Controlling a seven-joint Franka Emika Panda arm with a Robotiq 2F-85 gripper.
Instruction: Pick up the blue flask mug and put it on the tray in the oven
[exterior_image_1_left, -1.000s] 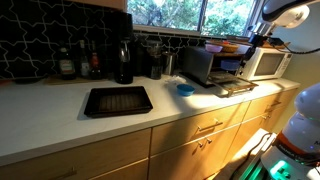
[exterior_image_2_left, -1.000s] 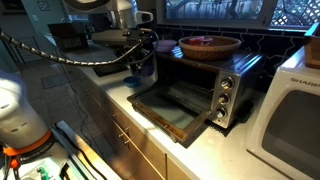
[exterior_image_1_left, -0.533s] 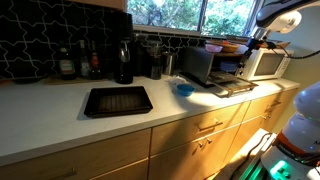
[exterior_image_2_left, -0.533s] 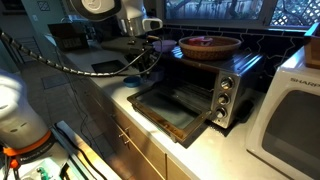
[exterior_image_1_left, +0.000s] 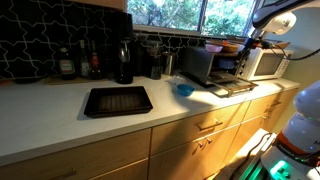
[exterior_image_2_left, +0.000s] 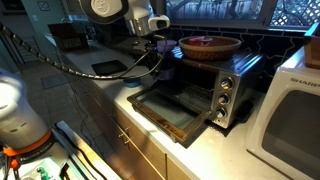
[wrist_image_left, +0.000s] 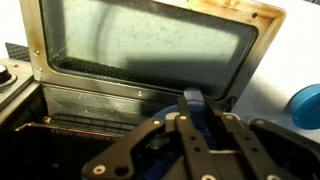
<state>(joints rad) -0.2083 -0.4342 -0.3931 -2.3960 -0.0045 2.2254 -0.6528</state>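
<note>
Daylight through the window (exterior_image_1_left: 165, 12), sunlit countertop (exterior_image_1_left: 190, 100), dim interior, wrist view soft, low resolution

Sunlit window (exterior_image_1_left: 165, 12) above wooden cabinets (exterior_image_1_left: 205, 135)

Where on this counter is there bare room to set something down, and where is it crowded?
Bare counter lies past the black tray, away from the oven, and between tray and blue item. Crowded: bottles along the backsplash; the oven's door is down beside the microwave, the hand holding the blue mug over it.
</note>
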